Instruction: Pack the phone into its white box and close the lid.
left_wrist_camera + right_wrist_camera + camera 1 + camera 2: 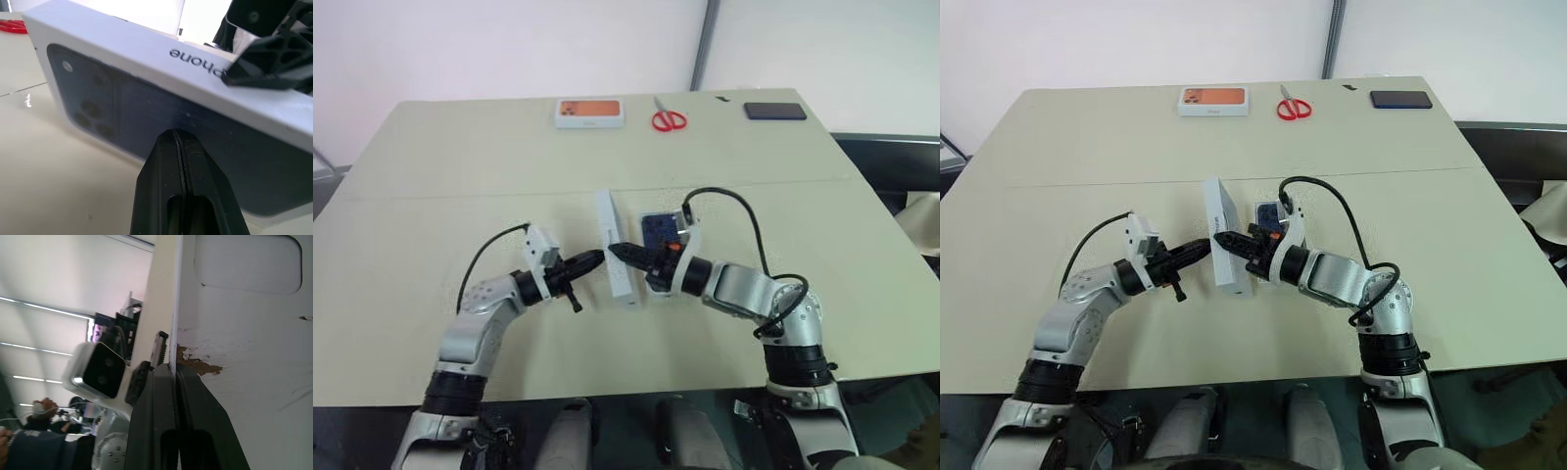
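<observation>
The lid (pixel 616 250) is standing on edge between two claws: right claw (pixel 619 252) pinching its rim, left claw (pixel 595 258) closed, touching its picture side.

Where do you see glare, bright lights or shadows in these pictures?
Left wrist view: a small bright glint on the table, beside the lid, whose dark face has only a weak sheen. Right wrist view: bright ceiling light strips in the background. Left eye view: even lighting, with only faint soft shadows on the table.
</observation>
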